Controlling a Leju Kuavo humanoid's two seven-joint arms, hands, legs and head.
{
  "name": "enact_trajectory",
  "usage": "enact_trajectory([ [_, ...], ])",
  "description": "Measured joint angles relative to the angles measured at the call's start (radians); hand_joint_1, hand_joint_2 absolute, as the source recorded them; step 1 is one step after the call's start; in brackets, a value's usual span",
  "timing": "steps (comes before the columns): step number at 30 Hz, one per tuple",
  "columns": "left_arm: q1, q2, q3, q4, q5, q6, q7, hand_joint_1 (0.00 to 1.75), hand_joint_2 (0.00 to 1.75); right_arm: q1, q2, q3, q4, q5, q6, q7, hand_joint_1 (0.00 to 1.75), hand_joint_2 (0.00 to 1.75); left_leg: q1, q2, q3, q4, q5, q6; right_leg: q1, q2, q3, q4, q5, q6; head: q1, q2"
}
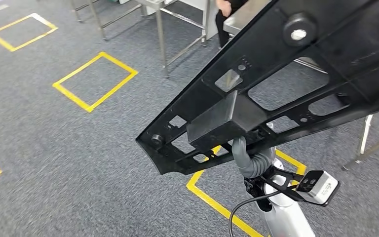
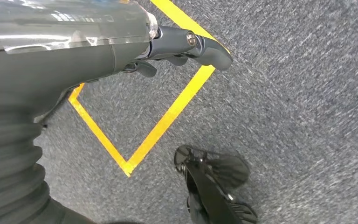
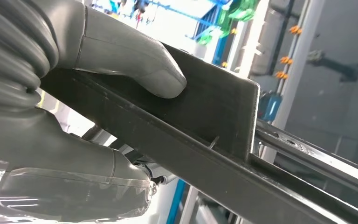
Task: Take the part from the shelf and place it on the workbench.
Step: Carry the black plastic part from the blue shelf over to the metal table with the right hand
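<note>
Fingers of the right hand (image 3: pixel 121 60) clamp a boxy block on the long black plastic part with cut-out openings (image 1: pixel 276 94), thumb pressed flat on one face, holding it tilted in the air above grey carpet (image 1: pixel 79 148) marked with yellow tape squares (image 1: pixel 95 81). Left hand (image 2: pixel 177 49) hangs over the floor, fingers curled loosely with nothing in them. Farther off stand steel table legs (image 1: pixel 160 34) and a person (image 1: pixel 224 15).

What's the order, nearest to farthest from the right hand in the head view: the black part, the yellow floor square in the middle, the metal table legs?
1. black part: held by the right hand, right above it.
2. yellow floor square: on the carpet, to the left.
3. metal table legs: at the top, beyond the square.
</note>
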Motion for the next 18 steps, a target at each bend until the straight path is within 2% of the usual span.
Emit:
enact_trajectory([
  [1,0.002,0.0,0.0,0.0,0.0,0.0,0.001,0.0,1.75,0.001,0.0,0.002,0.003,0.0,-0.001,0.0,1.75,1.75,0.0,-0.002,-0.014,0.015,0.009,0.0,0.001,0.014,0.001,0.001,-0.001,0.0,0.0,0.0],
  [2,0.003,0.0,0.0,0.0,0.0,0.0,0.002,0.0,1.75,0.001,0.0,0.004,0.006,0.001,-0.002,0.0,1.75,1.75,0.0,-0.004,-0.01,-0.01,0.038,0.001,0.001,0.027,0.003,0.002,-0.002,0.001,0.0,0.0],
  [3,0.002,-0.001,0.0,0.0,0.001,0.0,0.002,0.0,1.75,0.0,0.0,0.007,0.008,0.002,-0.002,0.0,1.75,1.75,0.0,-0.011,0.011,-0.069,0.08,0.004,0.001,0.04,0.006,0.003,-0.004,0.003,0.0,0.0],
  [4,0.002,-0.001,0.001,0.0,0.002,0.001,0.003,0.0,1.75,0.0,0.0,0.009,0.01,0.002,-0.003,0.0,1.75,1.75,0.001,-0.03,0.038,-0.138,0.118,0.008,0.0,0.052,0.008,0.005,-0.006,0.006,0.0,0.0],
  [5,0.002,-0.001,0.002,0.0,0.003,0.001,0.003,0.0,1.75,-0.002,0.001,0.011,0.012,0.003,-0.003,0.0,1.75,1.75,0.002,-0.049,0.064,-0.201,0.143,0.012,0.001,0.063,0.007,0.009,-0.009,0.01,0.0,0.0],
  [6,0.001,-0.001,0.004,0.0,0.004,0.002,0.004,0.0,1.75,-0.004,0.001,0.014,0.014,0.003,-0.003,0.0,1.75,1.75,0.002,-0.065,0.081,-0.243,0.156,0.016,0.0,0.073,0.004,0.012,-0.011,0.016,0.0,0.0],
  [7,0.001,-0.001,0.006,0.0,0.005,0.003,0.005,0.0,1.75,-0.004,0.001,0.016,0.017,0.004,-0.004,0.0,1.75,1.75,0.001,-0.073,0.089,-0.261,0.155,0.02,-0.002,0.082,0.001,0.014,-0.011,0.022,0.0,0.0],
  [9,-0.002,-0.002,0.009,0.0,0.006,0.004,0.006,0.0,1.75,-0.005,0.001,0.019,0.022,0.007,-0.006,0.0,1.75,1.75,0.0,-0.06,0.093,-0.268,0.155,0.028,-0.005,0.095,-0.003,0.013,-0.01,0.035,0.0,0.0],
  [11,-0.005,-0.004,0.01,0.0,0.007,0.003,0.006,0.0,1.75,-0.008,0.001,0.021,0.025,0.01,-0.011,0.0,1.75,1.75,0.003,-0.041,0.099,-0.278,0.159,0.041,-0.003,0.061,-0.015,0.04,-0.028,0.046,0.0,0.0],
  [13,-0.005,-0.006,0.013,0.0,0.009,0.001,0.005,0.0,1.75,-0.013,0.001,0.023,0.028,0.011,-0.015,0.0,1.75,1.75,0.003,-0.019,0.104,-0.284,0.159,0.051,-0.002,0.008,-0.067,0.144,-0.082,0.055,0.0,0.0],
  [14,-0.004,-0.006,0.015,0.0,0.009,0.0,0.004,0.0,1.75,-0.013,0.001,0.024,0.031,0.011,-0.016,0.0,1.75,1.75,0.001,-0.008,0.104,-0.283,0.158,0.053,-0.005,-0.004,-0.103,0.213,-0.11,0.058,0.0,0.0],
  [15,-0.003,-0.006,0.016,0.0,0.01,-0.002,0.004,0.0,1.75,-0.012,0.001,0.025,0.034,0.011,-0.017,0.0,1.75,1.75,0.001,0.003,0.105,-0.283,0.156,0.054,-0.008,-0.009,-0.133,0.267,-0.126,0.061,0.0,0.0],
  [16,-0.003,-0.006,0.017,0.0,0.011,-0.004,0.003,0.0,1.75,-0.011,0.001,0.025,0.037,0.011,-0.017,0.0,1.75,1.75,0.0,0.015,0.106,-0.283,0.154,0.054,-0.01,-0.013,-0.147,0.29,-0.123,0.064,0.0,0.0],
  [17,-0.003,-0.006,0.017,0.0,0.012,-0.007,0.002,0.0,1.75,-0.011,0.001,0.026,0.04,0.011,-0.017,0.0,1.75,1.75,0.0,0.026,0.109,-0.283,0.152,0.052,-0.012,-0.017,-0.14,0.272,-0.102,0.065,0.0,0.0],
  [18,-0.004,-0.006,0.017,0.0,0.013,-0.011,0.001,0.0,1.75,-0.012,0.001,0.026,0.042,0.011,-0.017,0.0,1.75,1.75,0.0,0.036,0.113,-0.283,0.149,0.05,-0.013,-0.025,-0.113,0.217,-0.068,0.064,0.0,0.0],
])
